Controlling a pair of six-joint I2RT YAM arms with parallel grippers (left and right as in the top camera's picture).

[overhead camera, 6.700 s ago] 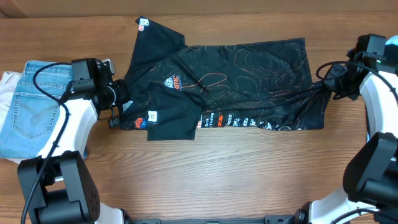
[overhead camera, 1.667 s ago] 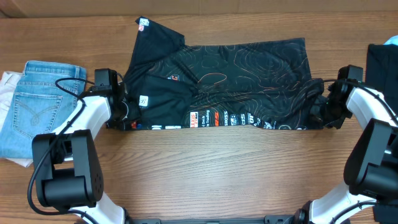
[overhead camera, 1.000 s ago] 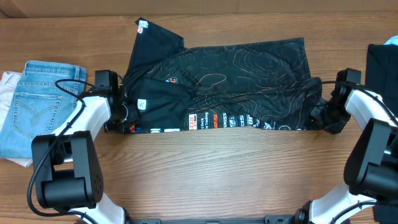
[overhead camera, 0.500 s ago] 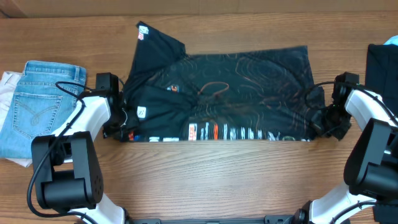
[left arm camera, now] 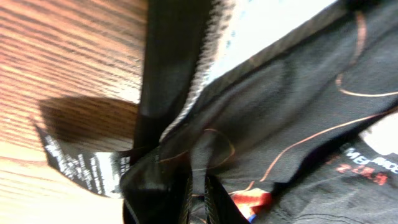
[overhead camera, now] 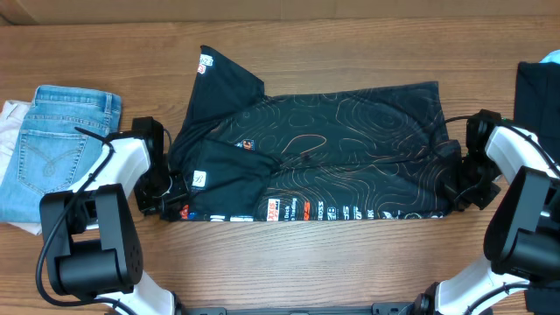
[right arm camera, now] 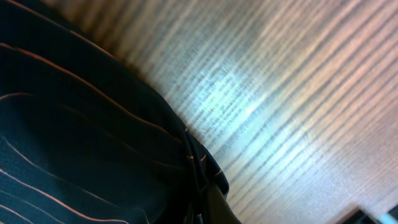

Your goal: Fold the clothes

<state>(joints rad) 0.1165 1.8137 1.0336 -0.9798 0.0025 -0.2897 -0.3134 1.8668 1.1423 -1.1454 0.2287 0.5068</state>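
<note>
The black jersey (overhead camera: 332,140) with orange contour lines lies spread across the table, a row of white and red logos along its front edge. One sleeve points to the back left. My left gripper (overhead camera: 166,197) is shut on the jersey's front left corner; the left wrist view shows fabric (left arm camera: 267,124) pinched between the fingers (left arm camera: 198,202). My right gripper (overhead camera: 457,194) is shut on the front right corner, with dark fabric (right arm camera: 74,137) bunched at the jaws (right arm camera: 202,199).
Light-blue jeans (overhead camera: 48,149) lie folded at the left on a white cloth (overhead camera: 9,118). A dark item (overhead camera: 538,83) sits at the right edge. Bare wood table (overhead camera: 306,262) runs along the front.
Both grippers have drawn the jersey's front edge toward the table's front. The jersey now lies flatter and more spread out.
</note>
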